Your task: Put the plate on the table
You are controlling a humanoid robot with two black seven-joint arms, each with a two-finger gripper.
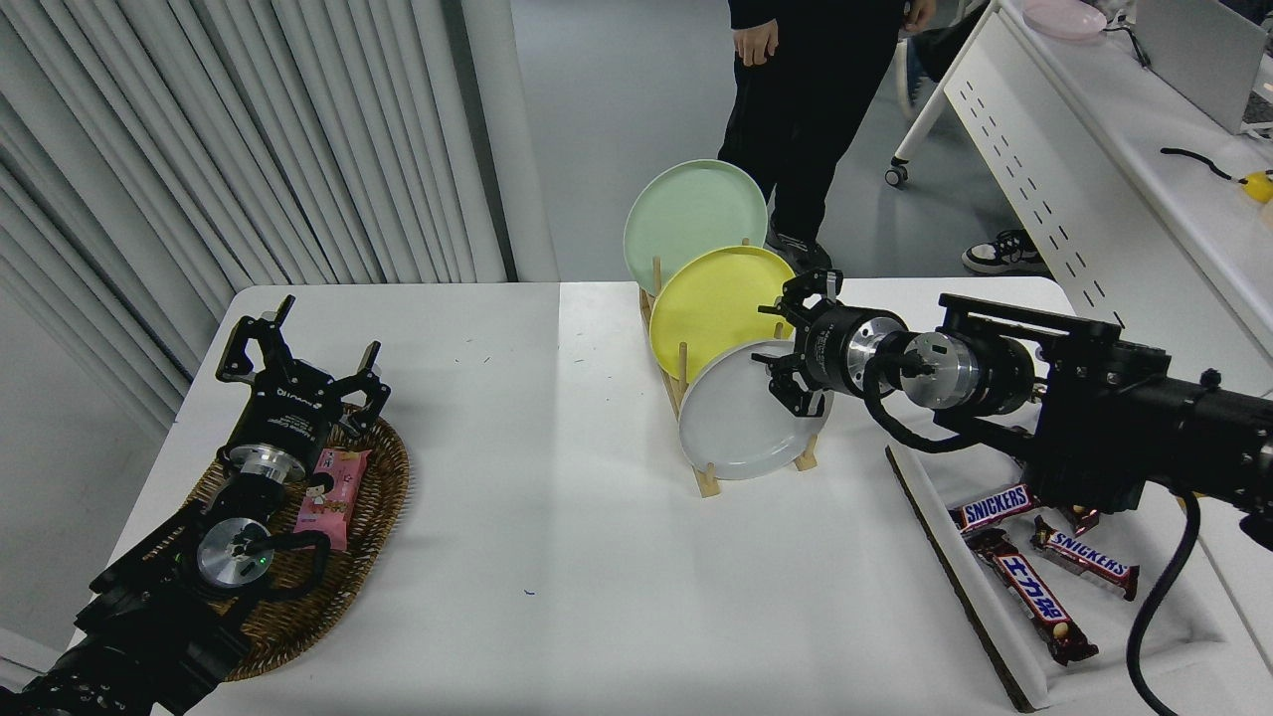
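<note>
The light-grey plate (736, 423) stands on edge in the front slot of a wooden rack (708, 481) on the white table (557, 557). Behind it stand a yellow plate (711, 303) and a pale green plate (691, 214). My right gripper (786, 348) reaches in from the right and is open, its fingers above and below the grey plate's upper right rim, not closed on it. My left gripper (298, 353) is parked open at the lower left, over a wicker basket.
The wicker basket (373, 507) holds a pink snack pack (333, 494). A white tray (935, 517) at the right holds Snickers bars (995, 507). A person in black (806, 89) stands beyond the table's far edge. A white perforated desk (1074, 149) is at the upper right.
</note>
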